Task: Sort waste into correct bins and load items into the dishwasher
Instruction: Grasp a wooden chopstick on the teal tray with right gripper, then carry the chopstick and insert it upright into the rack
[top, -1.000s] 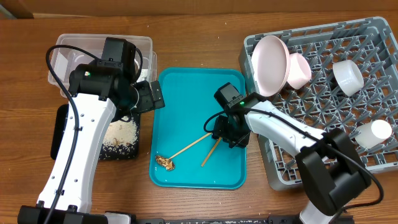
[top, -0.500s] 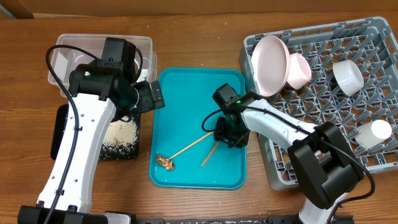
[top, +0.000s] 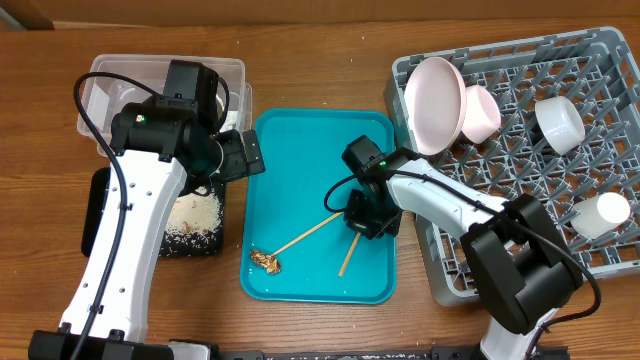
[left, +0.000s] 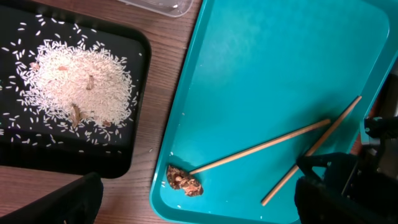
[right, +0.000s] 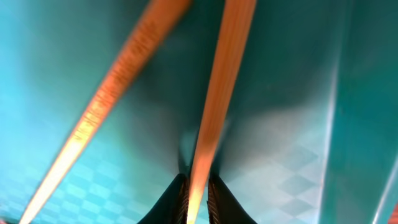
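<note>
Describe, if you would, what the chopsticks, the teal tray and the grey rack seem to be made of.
The chopsticks look like wood or bamboo, unfinished: pale tan, dull, no shine. The teal tray is likely moulded plastic, smooth and slightly glossy: uniform colour, rounded corners, soft reflections. The grey rack appears to be rigid plastic, matte: a one-piece lattice of pegs and openwork walls.

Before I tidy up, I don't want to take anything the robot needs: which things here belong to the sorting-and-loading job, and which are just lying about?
Job: pinched chopstick, loose chopstick, scraps, rice, black tray, teal tray, clear tub, rack, plate, pink bowl, white bowl, cup.
Lying about: nothing that I can see.
</note>
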